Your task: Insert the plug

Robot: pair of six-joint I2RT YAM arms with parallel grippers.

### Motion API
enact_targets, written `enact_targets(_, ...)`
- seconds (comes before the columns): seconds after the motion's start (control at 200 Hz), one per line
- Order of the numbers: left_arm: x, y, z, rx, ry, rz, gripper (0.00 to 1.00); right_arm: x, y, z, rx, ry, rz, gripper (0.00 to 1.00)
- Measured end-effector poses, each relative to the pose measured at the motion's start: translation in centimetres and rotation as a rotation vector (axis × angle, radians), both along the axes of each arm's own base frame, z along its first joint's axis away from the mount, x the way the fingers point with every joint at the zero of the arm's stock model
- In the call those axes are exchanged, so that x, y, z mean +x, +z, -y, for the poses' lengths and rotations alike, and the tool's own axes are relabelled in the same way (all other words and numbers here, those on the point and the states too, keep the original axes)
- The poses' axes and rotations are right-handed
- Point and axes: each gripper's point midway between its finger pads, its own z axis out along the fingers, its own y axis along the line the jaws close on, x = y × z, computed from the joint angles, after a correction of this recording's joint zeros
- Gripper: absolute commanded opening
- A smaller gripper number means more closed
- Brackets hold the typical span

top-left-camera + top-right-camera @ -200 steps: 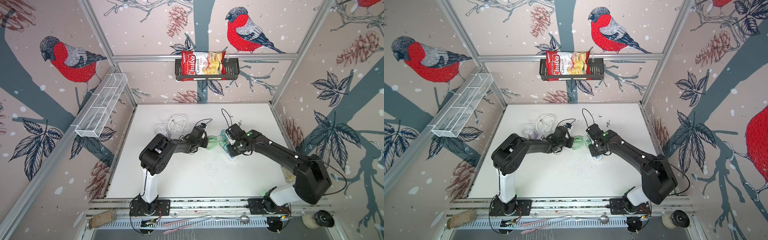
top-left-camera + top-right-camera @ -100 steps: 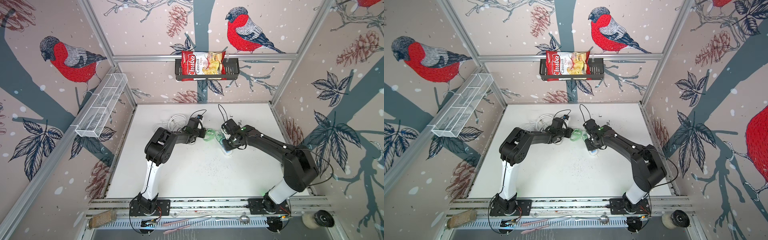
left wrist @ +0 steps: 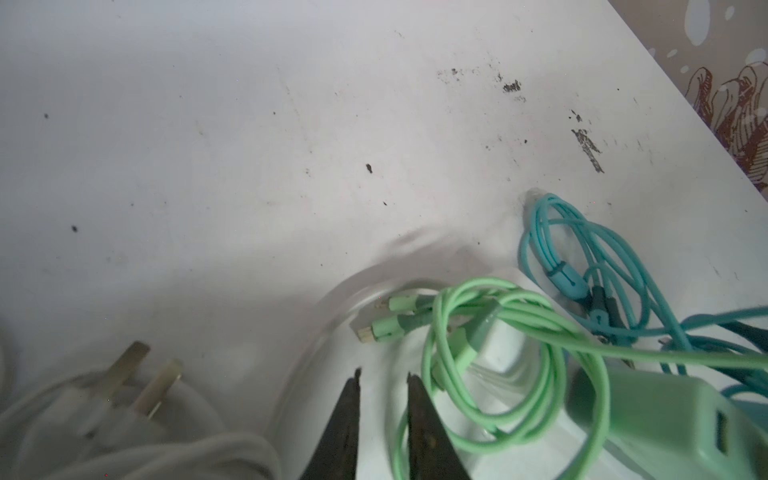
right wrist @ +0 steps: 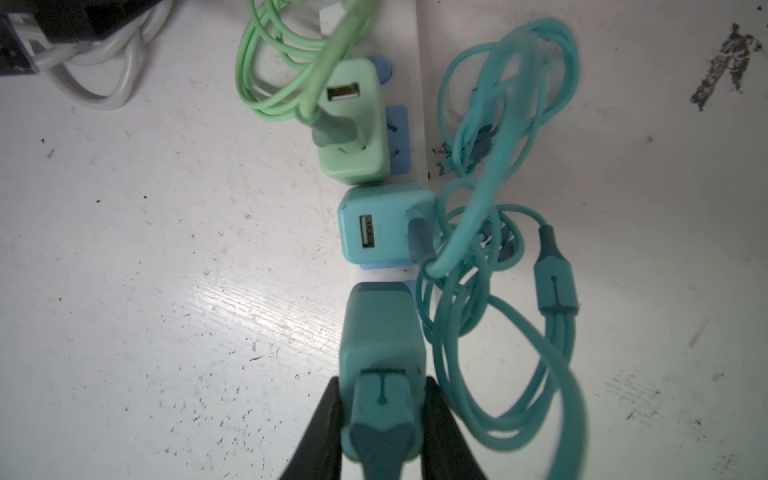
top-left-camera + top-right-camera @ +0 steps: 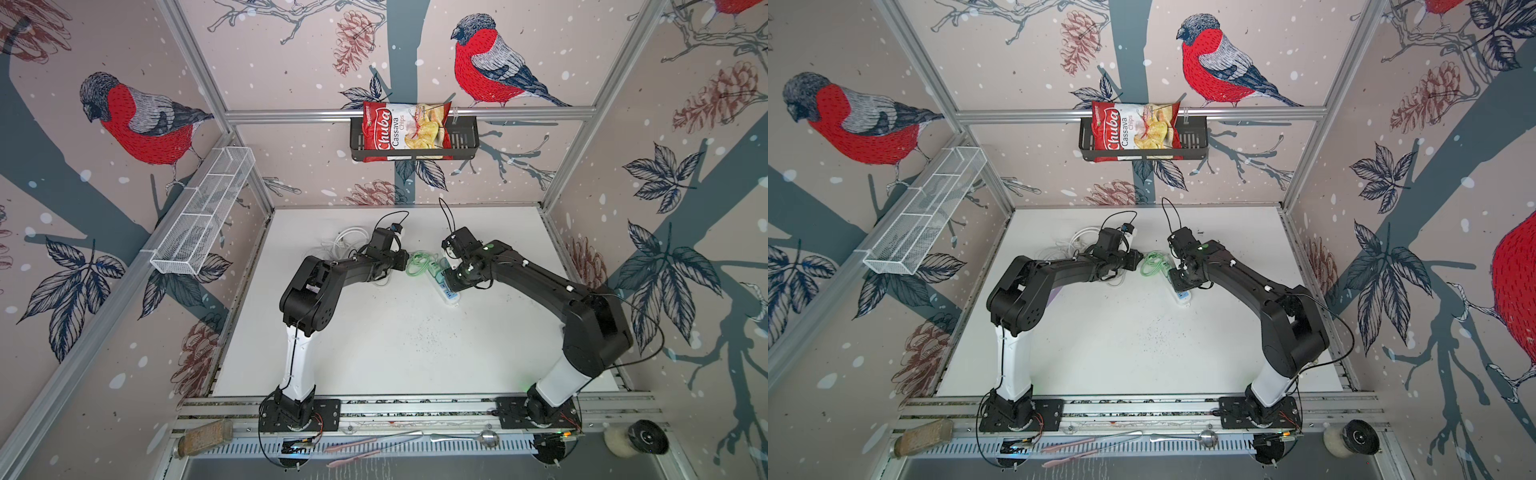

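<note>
The white surface [image 5: 374, 353] carries a white power strip [image 5: 449, 296] just off centre toward 2 o'clock, running from 11 to 5. A coil of green cable [image 5: 417, 264] lies at the strip's 10 o'clock, with white cable [image 5: 345, 245] heaped farther out the same way. The right hand [image 4: 380, 399] is clamped on the teal plug [image 4: 380, 328], whose nose meets the strip beside a second teal charger [image 4: 382, 224] and a green charger [image 4: 353, 124]. Whether its prongs are in cannot be told. The left hand [image 3: 384, 382], at the green coil's 9 o'clock, has its fingers slightly apart and empty.
</note>
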Motion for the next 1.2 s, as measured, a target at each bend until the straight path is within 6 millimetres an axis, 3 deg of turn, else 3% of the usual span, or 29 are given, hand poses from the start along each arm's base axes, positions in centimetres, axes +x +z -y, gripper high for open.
enact_targets(0.315, -1.1, 1.5, -0.4, -0.014, -0.004, 0.014, 0.22, -1.1, -1.5, 0.4, -0.023, 0.006, -0.06, 0.0)
enact_targets(1.201, -2.0, 1.9, -1.0, -0.012, 0.003, 0.019, 0.21, 0.0, -1.1, -0.4, -0.017, 0.027, -0.044, 0.0)
